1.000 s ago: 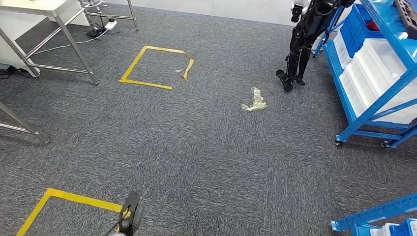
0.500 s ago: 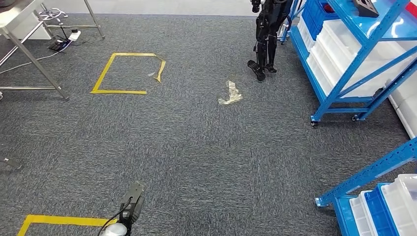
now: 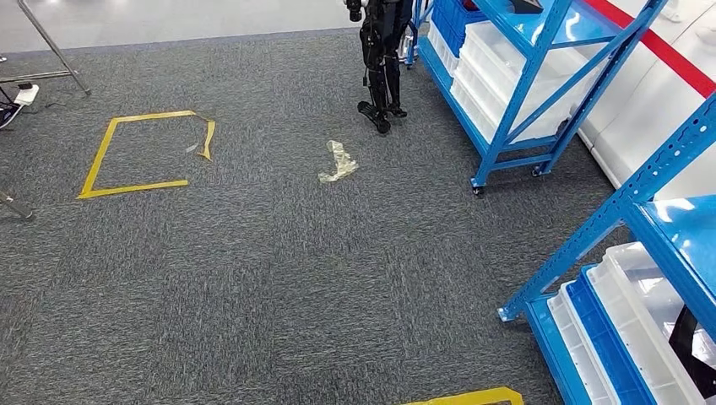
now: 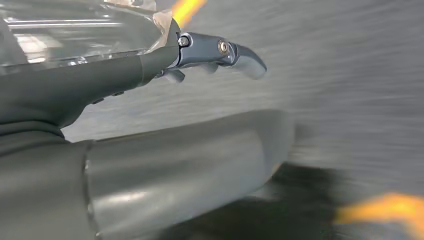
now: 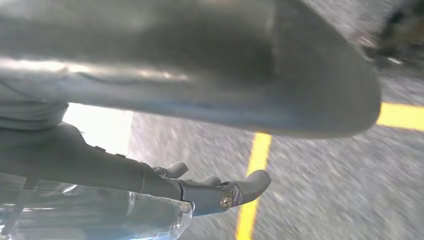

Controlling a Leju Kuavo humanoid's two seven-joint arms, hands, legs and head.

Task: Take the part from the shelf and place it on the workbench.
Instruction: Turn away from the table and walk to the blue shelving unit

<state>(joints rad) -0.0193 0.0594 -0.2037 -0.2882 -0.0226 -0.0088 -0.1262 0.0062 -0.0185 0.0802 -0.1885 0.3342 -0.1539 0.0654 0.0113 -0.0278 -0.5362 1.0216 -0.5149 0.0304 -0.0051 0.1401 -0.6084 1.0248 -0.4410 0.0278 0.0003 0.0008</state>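
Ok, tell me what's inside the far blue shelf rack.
The far blue shelf rack holds white bins on its lower levels and blue bins farther back. A dark object sits on its top shelf, cut off by the frame edge. The bins' contents can't be seen.

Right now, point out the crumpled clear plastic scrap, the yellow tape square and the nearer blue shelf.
crumpled clear plastic scrap (image 3: 339, 162), head view, its middle.
yellow tape square (image 3: 94, 166), head view, left edge.
nearer blue shelf (image 3: 625, 203), head view, slanted post.
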